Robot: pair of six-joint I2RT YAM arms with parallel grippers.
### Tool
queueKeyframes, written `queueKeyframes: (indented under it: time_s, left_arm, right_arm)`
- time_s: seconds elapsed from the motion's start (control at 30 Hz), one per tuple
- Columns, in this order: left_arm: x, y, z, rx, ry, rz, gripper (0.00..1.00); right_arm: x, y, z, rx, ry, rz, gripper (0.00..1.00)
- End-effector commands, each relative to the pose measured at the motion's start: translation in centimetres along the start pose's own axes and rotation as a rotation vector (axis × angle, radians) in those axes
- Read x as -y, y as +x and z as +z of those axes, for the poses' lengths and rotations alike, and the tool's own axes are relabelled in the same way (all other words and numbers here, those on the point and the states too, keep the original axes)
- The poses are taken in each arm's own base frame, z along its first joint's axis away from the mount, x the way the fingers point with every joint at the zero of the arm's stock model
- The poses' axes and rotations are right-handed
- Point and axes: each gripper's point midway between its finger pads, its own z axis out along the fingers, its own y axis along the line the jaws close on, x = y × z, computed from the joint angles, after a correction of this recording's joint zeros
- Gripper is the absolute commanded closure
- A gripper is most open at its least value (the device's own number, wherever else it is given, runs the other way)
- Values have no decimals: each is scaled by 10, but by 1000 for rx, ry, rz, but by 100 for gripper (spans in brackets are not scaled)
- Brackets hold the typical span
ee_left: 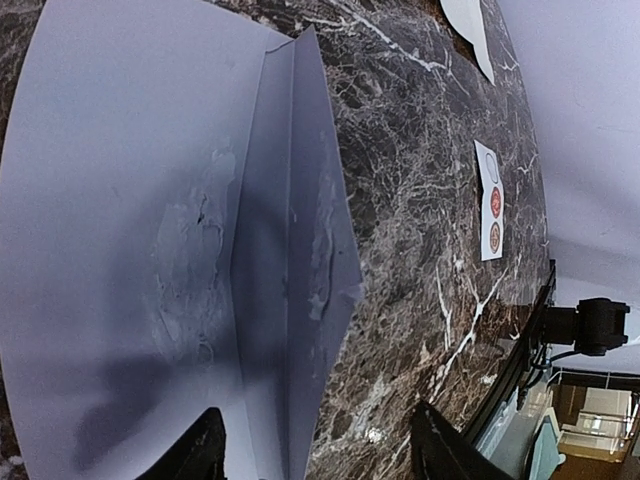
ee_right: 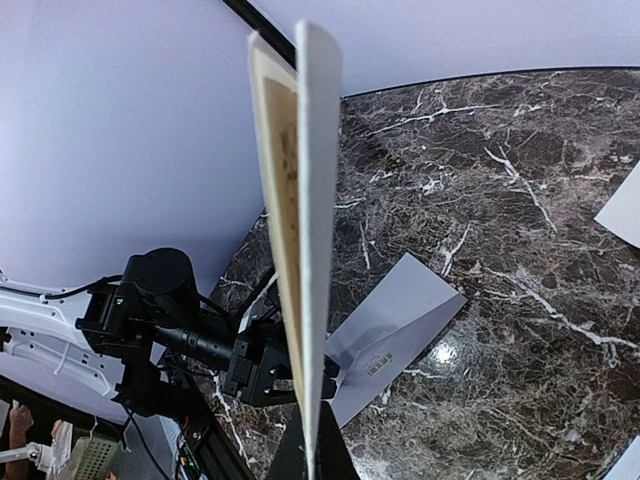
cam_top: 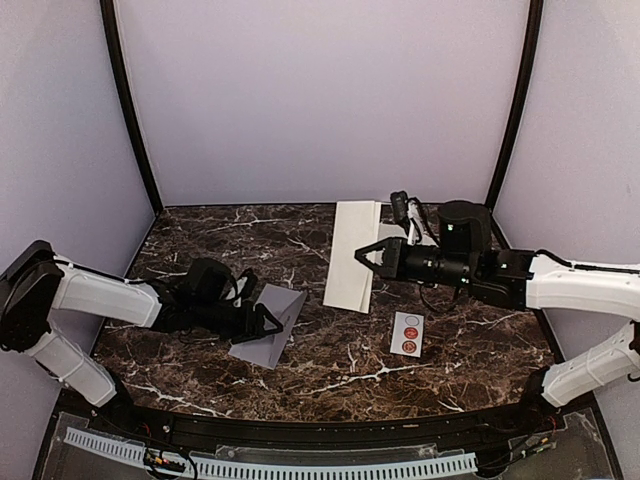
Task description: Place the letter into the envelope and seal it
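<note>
Envelope: lying flat on the bench, left of centre and nearer the front edge than the back, flap folded open and pointing toward the right edge. Showing a wrinkled, scuffed patch along the fold in the left wrist view.

Left claw: hanging low over the envelope's front end, jaws standing apart and gripping nothing. One finger sitting over the envelope body, the other over bare marble past the flap's tip. Touching the paper or not: cannot tell.

Letter: a long white folded sheet, stretching from the back edge toward the middle of the bench, well apart from the envelope. Appearing edge-on in the right wrist view, with brownish print on one face.

Right claw: reaching in from the right edge, clamped tight on the letter's right long side. Pinching the sheet between both fingers at the bottom of its own view. Raised well off the marble.

Sticker strip: lying flat right of centre, toward the front edge, carrying two red round seals and one pale ring, touching neither claw.
</note>
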Motion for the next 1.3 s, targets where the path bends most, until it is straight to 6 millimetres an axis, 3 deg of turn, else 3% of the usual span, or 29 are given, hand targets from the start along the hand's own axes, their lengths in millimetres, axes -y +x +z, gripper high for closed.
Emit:
queueKeyframes:
  time_s: [0.0,0.3,0.53,0.6,0.77,1.0,1.07,1.13,1.17,1.27]
  left_arm:
    - [16,-6,7,-3,55,25,41]
    - [15,-1,23,-36,25,41,62]
    - [16,-2,38,-53,-17,26,97]
    - [22,-6,41,-43,-11,8,100]
    - [50,-18,54,-15,7,-2,100]
    - [83,-17,87,-30,10,3,100]
    - [91,-18,90,-30,24,15,93]
    - [100,-22,89,-17,49,27,81]
    - [102,-23,88,-11,61,33,71]
    - [113,-25,76,7,99,53,56]
  right_arm:
    - [1,-9,-6,50,-4,4,100]
    - [12,-12,-10,70,19,2,100]
    - [15,-16,-15,86,26,-9,100]
    - [16,-17,-17,92,30,-13,100]
    - [18,-20,-21,101,48,-26,100]
    - [21,-20,-21,96,66,-33,100]
    - [22,-20,-22,96,76,-28,100]
    - [25,-21,-24,100,94,-24,100]
    - [26,-22,-26,103,103,-22,100]
    - [32,-26,-30,122,151,-14,100]
